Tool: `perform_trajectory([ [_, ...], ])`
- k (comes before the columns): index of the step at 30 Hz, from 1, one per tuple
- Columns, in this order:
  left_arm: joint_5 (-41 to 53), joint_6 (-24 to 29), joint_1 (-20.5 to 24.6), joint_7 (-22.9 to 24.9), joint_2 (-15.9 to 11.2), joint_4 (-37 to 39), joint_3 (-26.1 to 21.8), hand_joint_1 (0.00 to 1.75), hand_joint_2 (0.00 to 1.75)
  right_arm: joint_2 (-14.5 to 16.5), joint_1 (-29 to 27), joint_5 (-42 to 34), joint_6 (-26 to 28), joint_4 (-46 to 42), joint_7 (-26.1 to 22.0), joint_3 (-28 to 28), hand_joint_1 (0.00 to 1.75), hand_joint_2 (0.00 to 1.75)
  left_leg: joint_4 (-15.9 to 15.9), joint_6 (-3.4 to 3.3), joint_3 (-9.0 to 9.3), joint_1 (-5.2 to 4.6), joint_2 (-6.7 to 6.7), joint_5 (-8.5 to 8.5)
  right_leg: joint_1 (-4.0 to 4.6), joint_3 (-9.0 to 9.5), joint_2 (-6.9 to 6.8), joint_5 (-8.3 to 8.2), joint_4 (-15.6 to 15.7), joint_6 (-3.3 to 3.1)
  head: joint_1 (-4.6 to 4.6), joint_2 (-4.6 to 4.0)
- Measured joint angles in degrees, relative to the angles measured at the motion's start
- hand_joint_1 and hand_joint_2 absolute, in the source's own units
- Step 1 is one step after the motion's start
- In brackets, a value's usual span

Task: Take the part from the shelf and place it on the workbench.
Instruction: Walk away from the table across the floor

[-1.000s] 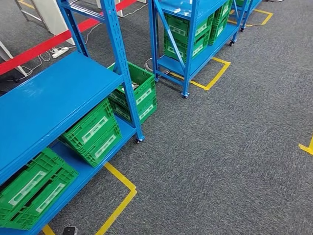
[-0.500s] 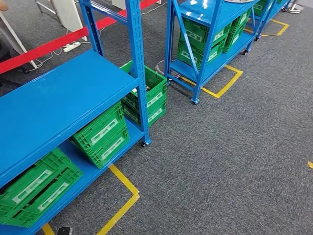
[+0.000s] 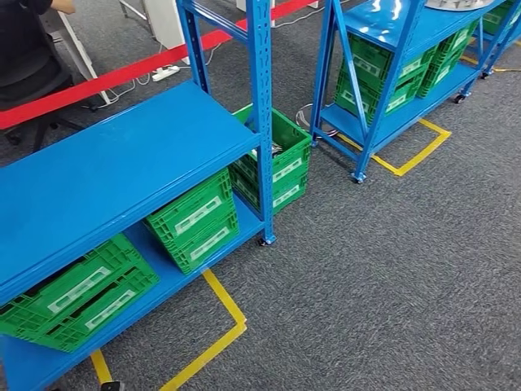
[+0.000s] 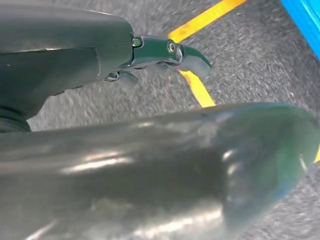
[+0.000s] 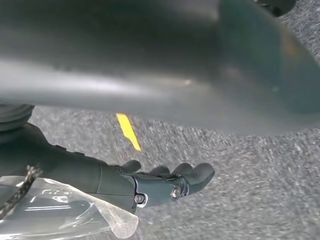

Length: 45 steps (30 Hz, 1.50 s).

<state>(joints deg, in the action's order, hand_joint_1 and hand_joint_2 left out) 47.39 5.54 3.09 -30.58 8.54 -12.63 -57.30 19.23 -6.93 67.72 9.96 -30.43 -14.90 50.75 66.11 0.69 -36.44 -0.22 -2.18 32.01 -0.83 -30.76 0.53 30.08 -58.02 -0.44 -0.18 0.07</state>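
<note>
The right hand [image 5: 162, 182] hangs above grey carpet [image 5: 241, 200]. Its dark fingers [image 5: 196, 175] extend roughly straight and lie close together, and a screw head is visible on the side of one finger. A clear plastic bag [image 5: 56, 212] lies against the hand close to the wrist, with its crumpled free edge reaching toward the fingers; the picture does not show whether the hand grips it. A dark braided cord [image 5: 20, 190] lies across the bag near the wrist. A short strip of yellow floor tape [image 5: 128, 131] is laid on the carpet beyond the hand. The picture is blurred.
</note>
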Motion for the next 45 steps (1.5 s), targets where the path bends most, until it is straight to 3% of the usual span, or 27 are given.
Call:
perform_trajectory([
  [2, 0.0, 0.0, 0.0, 0.0, 0.1, 0.0, 0.0, 0.00, 0.00, 0.0, -0.1, -0.1, 0.0, -0.1, 0.1, -0.1, 0.00, 0.00, 6.9, 0.39, -3.22, 0.33, 1.28, 2.82, 0.10, 0.07, -1.68, 0.22, 0.0, -0.24, -0.10, 0.00],
  [3, 0.1, 0.0, 0.0, 0.0, 0.1, 0.0, 0.0, 0.00, 0.00, 0.0, -0.2, -0.1, 0.0, -0.1, 0.2, -0.2, 0.00, 0.00, 8.3, 0.51, -3.81, 0.48, 1.49, 2.79, 0.14, 0.15, -2.47, 0.33, 0.0, -0.25, -0.11, 0.00],
  [4, 0.1, 0.0, -0.1, 0.0, 0.1, 0.0, 0.0, 0.00, 0.00, 0.0, -0.2, -0.1, 0.0, -0.2, 0.2, -0.3, 0.00, 0.00, 7.5, 0.55, -3.35, 0.57, 1.70, 1.70, 0.14, 0.29, -3.21, 0.46, 0.0, -0.20, -0.12, 0.00],
  [5, 0.1, 0.0, -0.2, 0.0, 0.1, 0.0, 0.0, 0.00, 0.00, 0.0, -0.2, -0.2, 0.0, -0.2, 0.2, -0.4, 0.00, 0.00, 4.7, 0.50, -1.85, 0.61, 2.15, -0.20, 0.14, 0.51, -3.90, 0.62, 0.0, -0.10, -0.12, 0.00],
  [7, 0.1, 0.0, -0.1, 0.0, 0.0, 0.0, 0.0, 0.00, 0.00, 0.0, -0.2, -0.3, 0.0, -0.3, 0.2, -0.6, 0.00, 0.00, -2.9, 0.08, 2.06, 0.21, 4.92, -3.43, 0.32, 0.92, -5.10, 1.05, -0.1, 0.33, -0.14, 0.00],
  [9, 0.1, 0.1, 0.1, 0.0, 0.0, 0.0, 0.0, 0.00, 0.00, 0.0, -0.2, -0.6, 0.0, -0.3, 0.3, -0.7, 0.00, 0.00, -6.9, -0.58, 3.93, -0.36, 7.08, -4.04, 0.62, 1.24, -6.30, 1.50, -0.1, 1.01, -0.12, 0.00],
  [10, 0.1, 0.1, 0.1, 0.0, 0.0, 0.0, 0.0, 0.00, 0.00, 0.0, -0.2, -0.8, 0.0, -0.4, 0.4, -0.9, 0.00, 0.00, -7.2, -0.87, 3.95, -0.59, 7.03, -3.78, 0.72, 1.45, -6.97, 1.65, 0.0, 1.34, -0.10, 0.00],
  [11, 0.1, 0.2, 0.1, 0.0, 0.0, 0.0, -0.1, 0.00, 0.00, 0.0, -0.2, -1.1, 0.0, -0.5, 0.6, -1.1, 0.00, 0.00, -7.3, -1.23, 3.99, -0.50, 6.29, -3.86, 0.69, 1.80, -7.46, 1.78, 0.1, 1.65, -0.10, 0.00],
  [12, 0.1, 0.3, -0.1, 0.1, 0.1, 0.0, -0.1, 0.00, 0.00, 0.0, -0.1, -1.4, 0.0, -0.6, 0.7, -1.4, 0.00, 0.00, -7.6, -1.54, 4.10, -0.38, 5.64, -3.99, 0.63, 1.94, -7.01, 2.08, 0.0, 1.95, -0.04, 0.00],
  [14, 0.1, 0.4, -0.1, 0.1, 0.1, 0.0, -0.2, 0.00, 0.00, 0.0, -0.2, -2.0, 0.0, -0.8, 0.9, -2.1, 0.00, 0.00, -8.1, -2.22, 4.40, -0.01, 4.33, -4.32, 0.41, 0.75, -4.06, 4.11, -2.9, 2.46, 0.19, 0.00],
  [16, 0.1, 0.6, 0.1, 0.1, 0.1, 0.0, -0.3, 0.00, 0.00, 0.0, -0.5, -2.5, 0.0, -1.0, 1.2, -2.5, 0.00, 0.00, -8.2, -2.55, 4.36, 0.12, 2.85, -4.41, 0.23, -2.95, -1.26, 7.57, -10.3, 2.66, 0.41, 0.00],
  [18, 0.1, 0.6, 0.2, 0.1, 0.1, 0.0, -0.4, 0.00, 0.00, 0.0, -0.7, -2.8, -0.1, -1.2, 1.4, -2.8, 0.00, 0.00, -8.1, -2.61, 4.41, 0.11, 1.23, -4.37, 0.19, -6.37, -0.70, 8.89, -16.0, 2.75, 0.43, 0.00],
  [19, 0.1, 0.6, 0.1, 0.1, 0.1, 0.0, -0.4, 0.00, 0.00, 0.0, -0.8, -2.9, -0.1, -1.2, 1.5, -3.0, 0.00, 0.00, -8.1, -2.59, 4.50, 0.12, 0.39, -4.33, 0.18, -6.75, -0.62, 7.76, -15.8, 2.74, 0.43, 0.00],
  [21, 0.3, 0.6, 0.0, 0.1, 0.2, 0.0, -0.4, 0.00, 0.00, 0.0, -1.0, -3.3, -0.1, -1.5, 1.6, -3.5, 0.00, 0.00, -8.1, -2.39, 4.78, 0.20, -1.27, -4.18, 0.06, -4.49, 0.34, 3.05, -9.3, 2.59, 0.44, 0.00],
  [23, 0.5, 0.7, 0.1, 0.1, 0.3, 0.0, -0.4, 0.00, 0.00, 0.0, -1.1, -3.9, 0.0, -1.7, 1.9, -4.0, 0.00, 0.00, -7.8, -1.86, 4.74, 0.18, -2.76, -3.97, -0.25, -1.50, 3.19, 0.21, -2.5, 2.37, 0.41, 0.00],
  [25, 0.6, 0.7, 0.1, 0.1, 0.3, 0.0, -0.4, 0.00, 0.00, 0.0, -1.3, -4.5, 0.0, -1.9, 2.2, -4.7, 0.00, 0.00, -7.7, -1.08, 4.35, 0.32, -3.98, -4.05, -0.26, -0.42, 4.60, 0.18, -0.6, 1.97, 0.36, 0.00],
  [27, 0.7, 0.7, 0.0, 0.2, 0.2, 0.0, -0.5, 0.00, 0.00, 0.0, -1.5, -4.9, 0.0, -2.2, 2.4, -5.3, 0.00, 0.00, -7.7, -0.31, 4.06, 0.58, -4.64, -4.15, -0.19, -0.15, 3.31, -0.06, -0.3, 1.29, 0.35, 0.00],
  [29, 0.7, 0.7, -0.1, 0.2, 0.1, 0.0, -0.5, 0.00, 0.00, 0.1, -1.6, -5.0, 0.1, -2.5, 2.4, -5.9, 0.00, 0.00, -5.5, 0.33, 3.03, 0.50, -2.36, -2.61, -0.31, 0.16, 1.75, -0.22, 0.2, 0.54, 0.04, 0.00],
  [31, 0.7, 0.7, 0.1, 0.2, 0.2, 0.0, -0.5, 0.00, 0.00, 0.1, -1.8, -5.3, 0.1, -2.7, 2.5, -6.2, 0.00, 0.00, 0.9, 0.80, 0.04, 0.52, 0.69, 0.80, -0.23, 0.42, -0.06, -0.06, 0.4, 0.04, -0.29, 0.00],
  [33, 0.8, 0.8, 0.1, 0.2, 0.2, 0.0, -0.5, 0.00, 0.00, 0.1, -2.0, -5.9, 0.1, -2.9, 2.8, -6.6, 0.00, 0.00, 6.9, 1.09, -2.81, 0.73, 1.47, 2.80, -0.09, 0.62, -1.94, 0.24, 0.4, -0.16, -0.32, 0.00],
  [34, 0.9, 0.8, 0.0, 0.3, 0.2, 0.0, -0.5, 0.00, 0.00, 0.1, -2.1, -6.3, 0.1, -3.1, 3.0, -6.9, 0.00, 0.00, 7.4, 1.13, -3.02, 0.79, 1.58, 2.28, -0.05, 0.77, -2.75, 0.39, 0.4, -0.17, -0.32, 0.00],
  [36, 1.1, 0.8, -0.1, 0.3, 0.2, 0.0, -0.7, 0.00, 0.00, 0.1, -2.1, -6.9, 0.1, -3.4, 3.2, -7.5, 0.00, 0.00, 2.0, 0.84, -0.30, 0.73, 2.29, -1.38, 0.02, 1.24, -4.04, 0.72, 0.4, -0.04, -0.34, 0.00],
  [38, 1.2, 0.9, 0.0, 0.3, 0.1, 0.0, -0.8, 0.00, 0.00, 0.1, -2.1, -7.3, 0.1, -3.6, 3.3, -8.0, 0.00, 0.00, -5.0, 0.11, 3.37, 0.23, 4.44, -3.88, 0.23, 1.47, -5.13, 1.22, 0.4, 0.39, -0.30, 0.00],
  [40, 1.3, 0.9, 0.1, 0.3, 0.1, 0.0, -0.9, 0.00, 0.00, 0.1, -2.1, -7.6, 0.1, -3.8, 3.5, -8.3, 0.00, 0.00, -7.8, -0.56, 4.74, -0.28, 5.55, -3.85, 0.40, 1.61, -6.09, 1.69, 0.5, 1.02, -0.21, 0.00],
  [42, 1.4, 1.0, -0.1, 0.3, 0.1, 0.0, -1.0, 0.00, 0.00, 0.1, -2.1, -7.8, 0.0, -4.0, 3.6, -8.6, 0.00, 0.00, -8.2, -1.10, 4.89, -0.21, 4.69, -3.88, 0.33, 2.29, -6.58, 1.97, 0.7, 1.65, -0.19, 0.00],
  [44, 1.6, 1.0, -0.2, 0.3, 0.2, 0.0, -1.0, 0.00, 0.00, 0.0, -2.1, -8.2, -0.1, -4.4, 3.7, -9.0, 0.00, 0.00, -8.8, -1.70, 5.33, 0.17, 3.86, -4.14, 0.19, 1.90, -4.46, 3.25, -1.0, 2.19, 0.04, 0.00],
  [45, 1.6, 1.0, -0.2, 0.2, 0.2, 0.0, -1.0, 0.00, 0.00, 0.0, -2.2, -8.4, -0.1, -4.5, 3.8, -9.2, 0.00, 0.00, -9.1, -1.96, 5.55, 0.39, 3.43, -4.26, 0.12, 0.50, -2.90, 4.66, -3.7, 2.39, 0.20, 0.00],
])
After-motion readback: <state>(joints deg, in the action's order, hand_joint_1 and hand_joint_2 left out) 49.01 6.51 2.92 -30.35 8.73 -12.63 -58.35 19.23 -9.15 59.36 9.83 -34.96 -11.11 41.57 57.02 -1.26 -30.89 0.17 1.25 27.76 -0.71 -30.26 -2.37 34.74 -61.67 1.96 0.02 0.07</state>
